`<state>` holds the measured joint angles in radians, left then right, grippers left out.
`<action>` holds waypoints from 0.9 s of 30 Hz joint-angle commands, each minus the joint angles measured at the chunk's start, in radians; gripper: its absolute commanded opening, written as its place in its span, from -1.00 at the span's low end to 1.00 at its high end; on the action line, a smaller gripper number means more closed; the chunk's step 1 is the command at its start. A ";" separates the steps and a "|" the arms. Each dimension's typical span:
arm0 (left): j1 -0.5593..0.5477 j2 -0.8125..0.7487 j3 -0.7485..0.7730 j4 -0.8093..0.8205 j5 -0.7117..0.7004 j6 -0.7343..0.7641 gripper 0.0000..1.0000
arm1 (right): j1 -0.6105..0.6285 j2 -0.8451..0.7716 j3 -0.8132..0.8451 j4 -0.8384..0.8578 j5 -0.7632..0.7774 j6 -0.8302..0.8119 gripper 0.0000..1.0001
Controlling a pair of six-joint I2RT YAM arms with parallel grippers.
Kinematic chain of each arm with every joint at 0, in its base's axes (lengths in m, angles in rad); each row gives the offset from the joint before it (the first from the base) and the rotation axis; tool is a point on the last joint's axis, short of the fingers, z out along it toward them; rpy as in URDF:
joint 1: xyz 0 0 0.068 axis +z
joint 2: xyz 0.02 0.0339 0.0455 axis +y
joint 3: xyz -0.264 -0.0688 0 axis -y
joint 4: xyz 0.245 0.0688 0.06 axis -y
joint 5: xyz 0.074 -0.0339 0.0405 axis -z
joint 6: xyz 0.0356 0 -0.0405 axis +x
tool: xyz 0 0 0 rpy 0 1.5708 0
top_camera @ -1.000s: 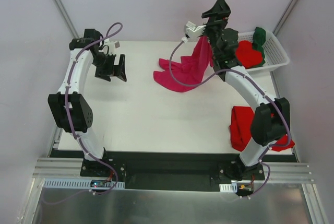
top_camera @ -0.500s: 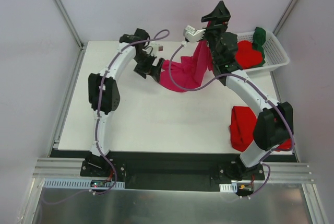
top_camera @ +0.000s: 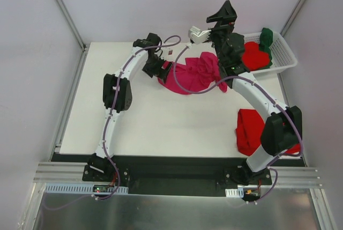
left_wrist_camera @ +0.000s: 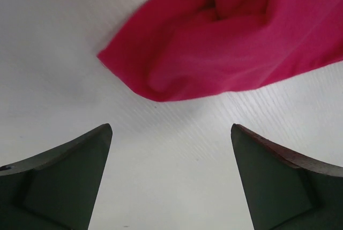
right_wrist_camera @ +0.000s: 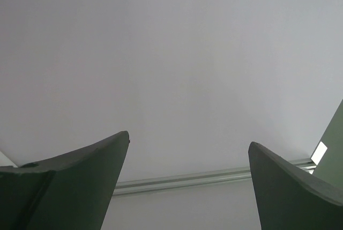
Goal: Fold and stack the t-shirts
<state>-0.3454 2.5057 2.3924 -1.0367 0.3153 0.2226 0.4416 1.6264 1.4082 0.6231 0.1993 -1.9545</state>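
magenta t-shirt (left_wrist_camera: 225, 53) — soft matt cloth, table (left_wrist_camera: 171, 160) — smooth

The right gripper (right_wrist_camera: 189, 139) points at a plain pale grey wall (right_wrist_camera: 171, 53). Its two dark green-grey pointed fingers (right_wrist_camera: 80, 182) stand wide apart at the lower corners, and only the wall shows between them. A thin silver metal rail (right_wrist_camera: 182, 180) runs across low down. At the right edge is a dark slanted strip (right_wrist_camera: 333, 139); I cannot tell what it is.

You had a magenta-pink t-shirt (top_camera: 195, 74), a bright red t-shirt (top_camera: 247, 131), a white tabletop (top_camera: 150, 123), and a white slotted basket (top_camera: 284, 61) holding a red shirt (top_camera: 254, 56) and a dark green shirt (top_camera: 266, 38).
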 commanded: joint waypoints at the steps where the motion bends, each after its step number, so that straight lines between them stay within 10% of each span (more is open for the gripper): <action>1: 0.000 -0.082 0.041 0.096 -0.036 0.069 0.89 | 0.014 -0.046 0.051 0.017 0.029 -0.009 0.93; 27: -0.060 0.005 -0.079 0.185 -0.064 0.212 0.71 | 0.094 -0.042 0.051 0.018 0.091 0.006 0.93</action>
<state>-0.3943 2.5149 2.3264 -0.8455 0.2752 0.3985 0.5240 1.6260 1.4101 0.6117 0.2604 -1.9564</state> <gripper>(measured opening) 0.887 0.963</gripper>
